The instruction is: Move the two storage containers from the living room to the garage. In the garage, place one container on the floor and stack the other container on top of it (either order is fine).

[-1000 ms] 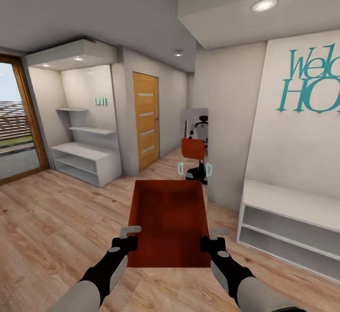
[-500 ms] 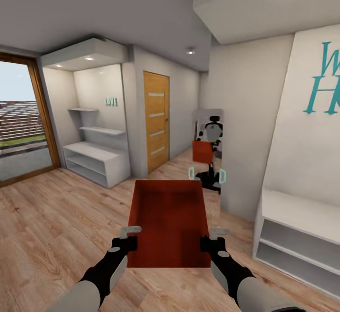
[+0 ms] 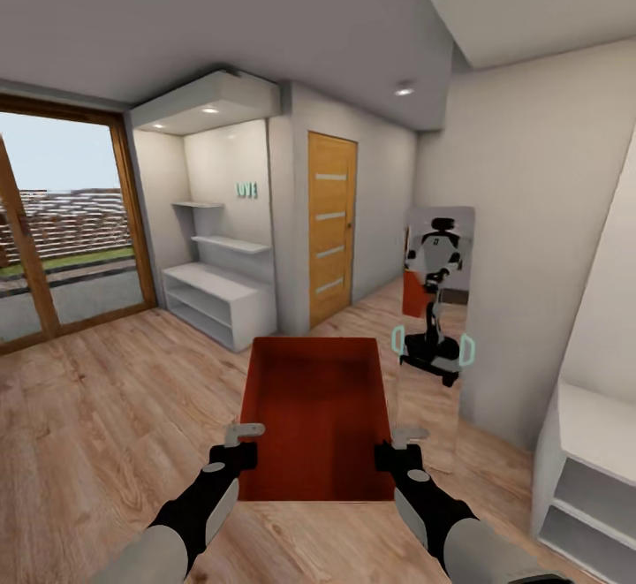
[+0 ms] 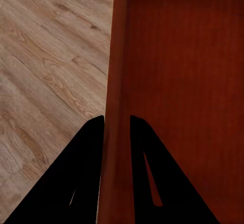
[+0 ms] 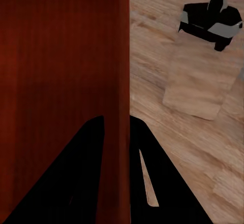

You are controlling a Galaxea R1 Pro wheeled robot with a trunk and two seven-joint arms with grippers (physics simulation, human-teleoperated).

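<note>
The bin hangs in front of the robot, level and clear of the plank floor, held by its two long side walls so the load sits balanced between the arms. The left gripper has its jaws clamped across the left wall, one finger outside and the other inside, and the right gripper pinches the right wall the same way. Gripping near the close end keeps the open tray out ahead, where the head camera can watch it. Only this one bin can be made out. An orange door with narrow glass slits stands ahead beside white shelves, probably the way to the garage, so the carry looks midway. A tall mirror on the right reflects the robot and bin. A wide two-armed hold like this will need care passing through a doorway.
</note>
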